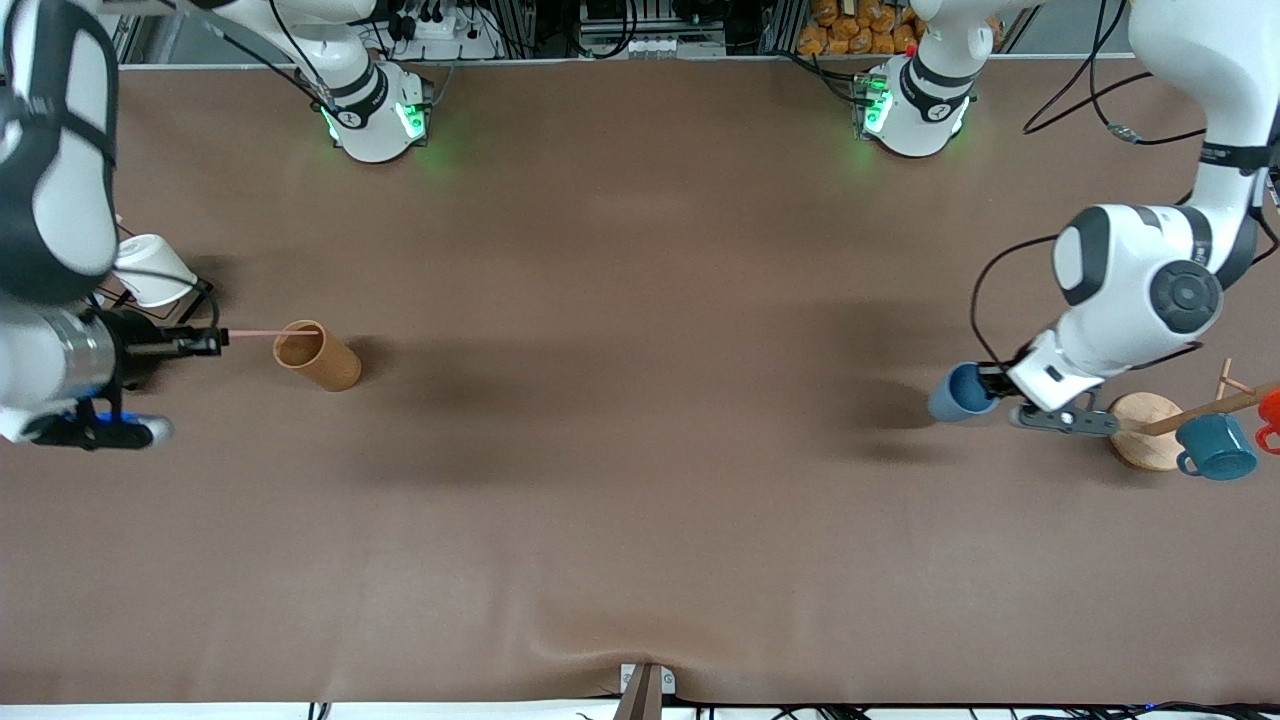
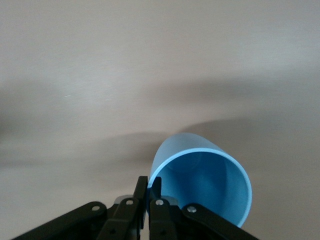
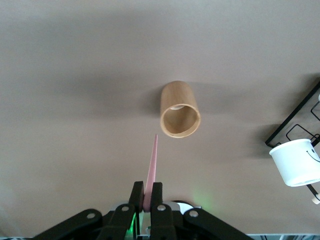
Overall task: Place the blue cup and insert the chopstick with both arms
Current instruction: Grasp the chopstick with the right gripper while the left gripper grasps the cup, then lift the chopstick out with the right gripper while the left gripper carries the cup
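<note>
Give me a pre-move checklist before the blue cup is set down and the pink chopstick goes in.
1. Left gripper shut on the rim of the light blue handleless cup: ok.
2. Right gripper shut on the thin pale pink chopstick: ok.
3. Blue cup standing on the brown table: not ok, held in the air near the wooden mug rack.
4. Chopstick tip aimed at the blue cup: not ok, it points at the brown cylindrical holder.
5. Cup's inside empty: ok.

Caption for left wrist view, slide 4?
Left gripper shut on the blue cup's rim, held above the brown table.
</note>
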### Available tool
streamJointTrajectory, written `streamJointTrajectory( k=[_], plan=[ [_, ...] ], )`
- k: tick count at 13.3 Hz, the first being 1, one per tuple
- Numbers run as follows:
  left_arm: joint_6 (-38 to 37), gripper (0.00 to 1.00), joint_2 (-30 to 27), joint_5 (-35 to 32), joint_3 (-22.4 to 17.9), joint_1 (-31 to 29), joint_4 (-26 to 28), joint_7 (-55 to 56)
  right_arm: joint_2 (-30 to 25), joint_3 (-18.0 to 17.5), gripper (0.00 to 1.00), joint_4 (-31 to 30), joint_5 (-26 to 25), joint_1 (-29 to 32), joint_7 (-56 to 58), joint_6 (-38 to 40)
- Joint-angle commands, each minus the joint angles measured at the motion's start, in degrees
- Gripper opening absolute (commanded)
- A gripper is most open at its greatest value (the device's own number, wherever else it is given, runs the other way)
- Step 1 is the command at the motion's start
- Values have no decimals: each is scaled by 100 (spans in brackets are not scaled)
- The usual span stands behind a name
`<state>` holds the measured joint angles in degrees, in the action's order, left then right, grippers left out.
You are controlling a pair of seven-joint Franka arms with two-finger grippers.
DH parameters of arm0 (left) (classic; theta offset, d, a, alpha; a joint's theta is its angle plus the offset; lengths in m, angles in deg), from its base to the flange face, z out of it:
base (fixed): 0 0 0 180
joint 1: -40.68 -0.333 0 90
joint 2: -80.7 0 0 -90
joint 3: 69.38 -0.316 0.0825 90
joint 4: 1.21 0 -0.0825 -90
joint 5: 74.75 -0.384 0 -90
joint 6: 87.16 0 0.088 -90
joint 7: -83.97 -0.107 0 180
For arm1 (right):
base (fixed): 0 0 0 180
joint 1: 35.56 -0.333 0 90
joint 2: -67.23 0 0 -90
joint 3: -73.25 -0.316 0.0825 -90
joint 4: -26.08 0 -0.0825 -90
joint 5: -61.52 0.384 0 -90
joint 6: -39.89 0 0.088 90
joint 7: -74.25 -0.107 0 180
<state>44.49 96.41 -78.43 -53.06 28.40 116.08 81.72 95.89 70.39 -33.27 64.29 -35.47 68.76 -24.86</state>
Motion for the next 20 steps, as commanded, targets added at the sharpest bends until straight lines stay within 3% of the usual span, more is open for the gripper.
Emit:
streamJointTrajectory(
  k=[1,6,7,10,14,18,20],
  plan=[
    [-280,0,-191,43,711,-29,13,791,-430,-109,0,-86,22,-79,-286,24],
    [-289,0,-86,-1,1934,111,-22,2945,-466,-145,0,-86,57,-123,-540,-2],
    [-289,0,-77,-10,1979,321,-48,3358,-466,-180,0,-86,109,-201,-776,-2],
    [-254,0,124,-89,1980,1120,-180,4712,-466,-189,0,-94,898,-141,-1822,-11],
    [-35,0,668,-861,1971,1964,-434,6460,-413,-118,0,-147,1550,0,-2185,-20],
    [-17,0,1275,-1144,1945,2544,-987,7517,-281,-49,0,-558,2718,395,-2905,-46],
    [-17,0,1504,-1388,1945,2677,-1155,7887,-290,153,0,-806,3123,404,-2984,-81]
  ],
)
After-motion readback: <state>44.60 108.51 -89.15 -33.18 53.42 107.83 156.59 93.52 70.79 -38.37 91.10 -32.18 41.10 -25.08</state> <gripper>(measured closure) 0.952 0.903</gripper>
